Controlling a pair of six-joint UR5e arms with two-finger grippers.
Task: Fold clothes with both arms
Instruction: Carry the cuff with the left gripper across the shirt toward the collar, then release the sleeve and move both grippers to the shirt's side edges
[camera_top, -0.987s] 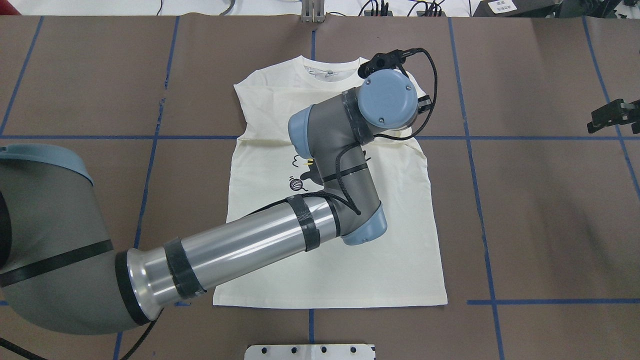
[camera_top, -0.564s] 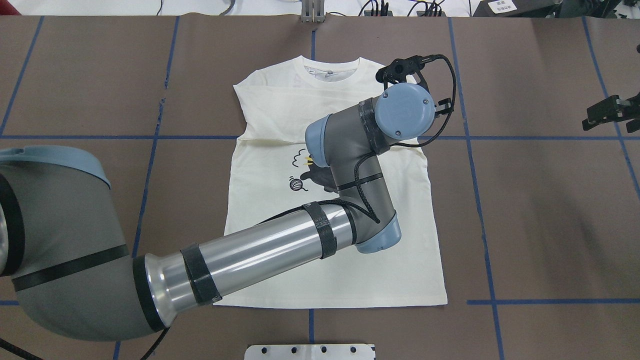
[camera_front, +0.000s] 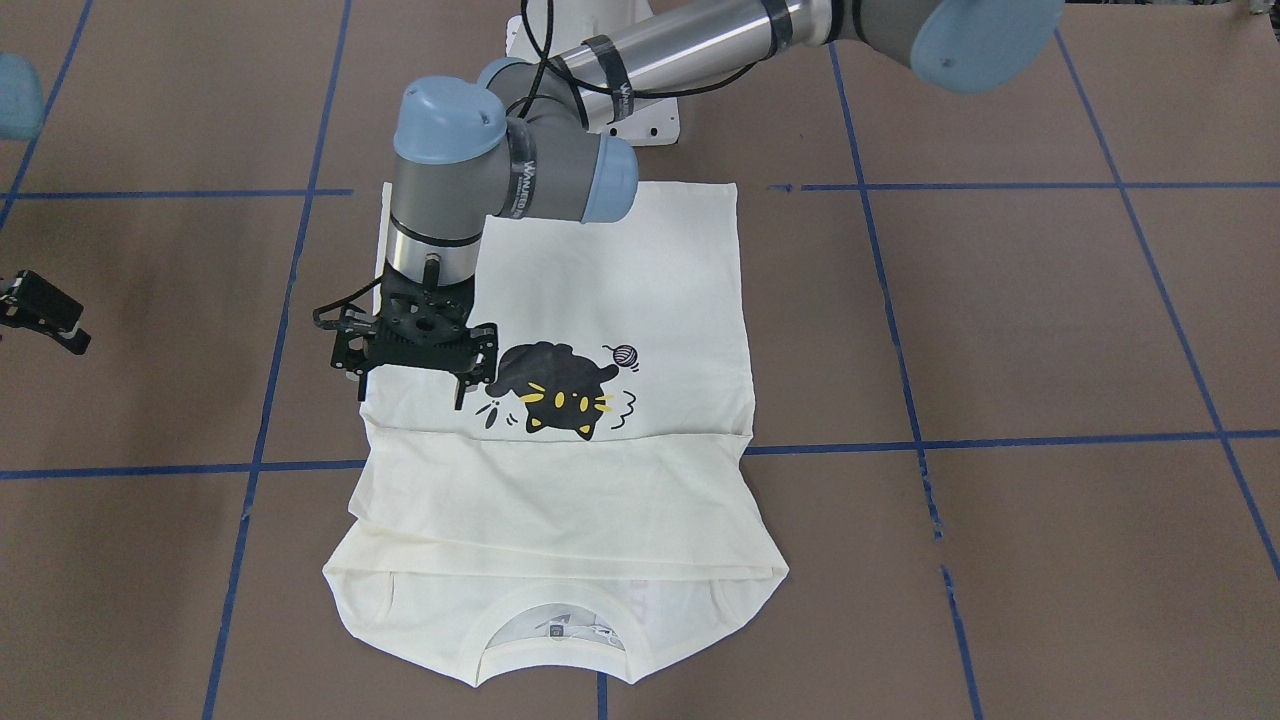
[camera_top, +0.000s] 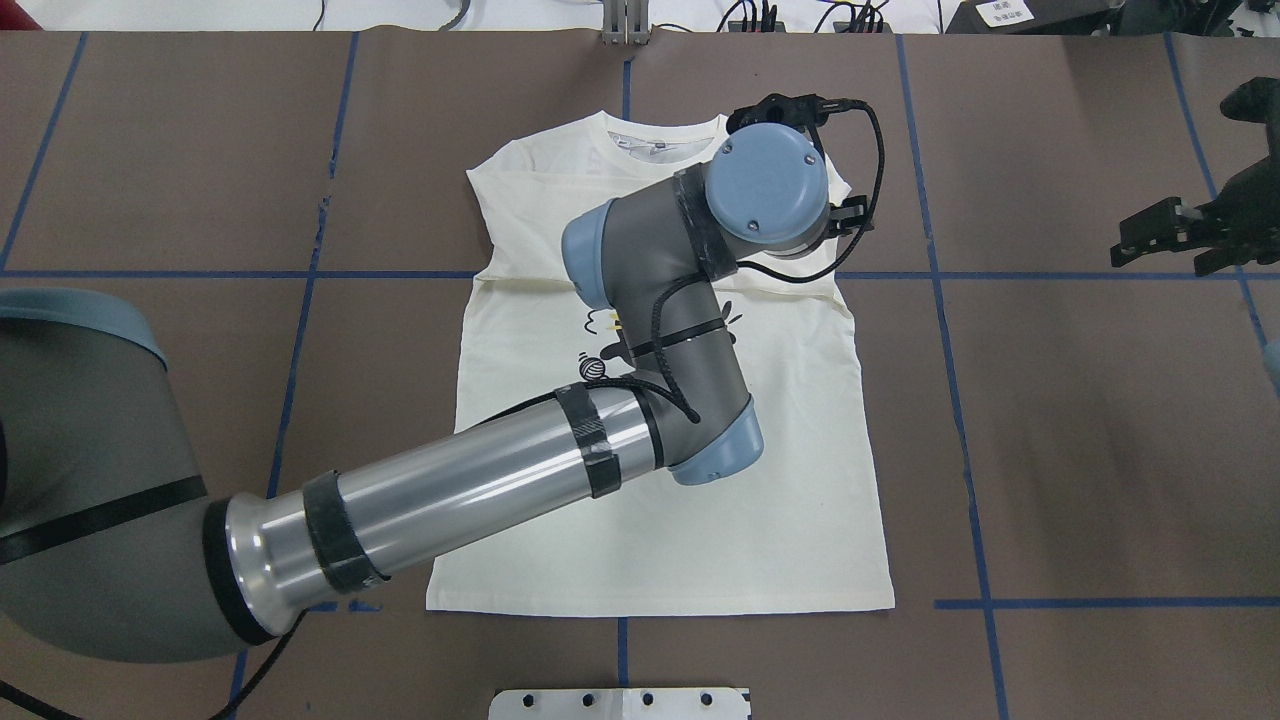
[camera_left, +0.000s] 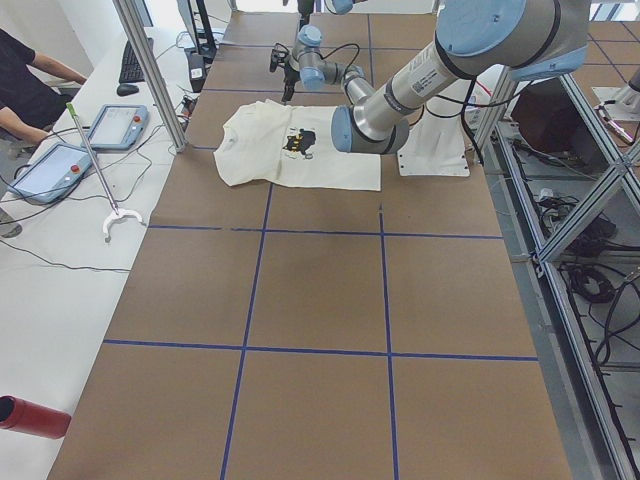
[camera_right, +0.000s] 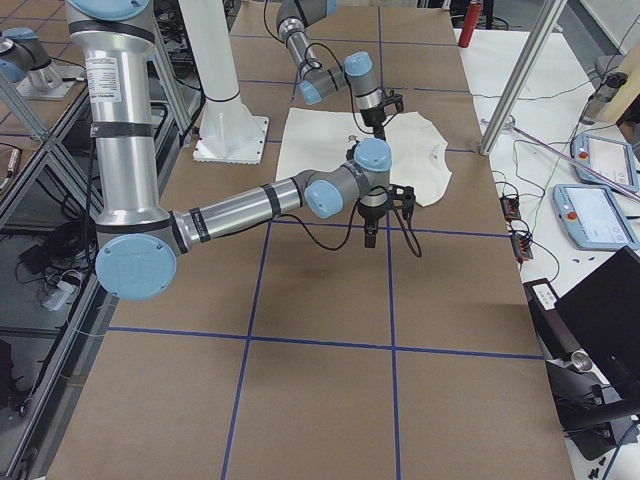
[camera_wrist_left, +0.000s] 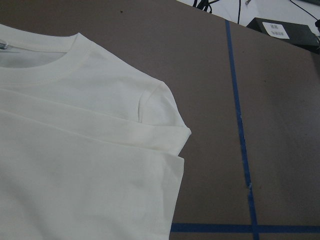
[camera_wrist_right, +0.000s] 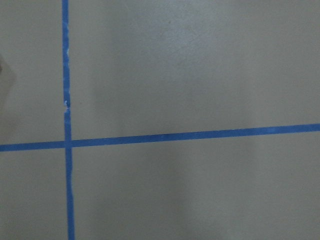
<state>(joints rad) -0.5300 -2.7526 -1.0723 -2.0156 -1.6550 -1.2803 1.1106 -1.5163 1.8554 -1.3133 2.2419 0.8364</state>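
I count one T-shirt (camera_top: 790, 520), and it lies flat on the brown surface (camera_top: 1080, 450). Its single cat print (camera_front: 560, 390) faces up, the collar points away from my base and the hem lies nearest it. A doubled band of cloth runs across the chest below the collar; I take it for the sleeves, already laid in. That makes me judge the task partly done, with the body folds not yet made. I have two arms and two pincers. My left pincer (camera_front: 412, 392) reaches across the shirt and hangs over the side edge on my right, just below that band. Its jaws are spread wide and hold nothing. Its wrist camera looks down on the shoulder corner from above, so I judge it no longer on the cloth. My right pincer (camera_top: 1170, 235) hovers over bare surface well apart from the shirt. It holds nothing, and its jaws stand wide apart. The step in hand looks like moving away after letting go of the cloth. The next move calls for going sideways across the shirt to its other edge, then closing on all the stacked layers at once. My right pincer must also come in to take a second hold before any fold.
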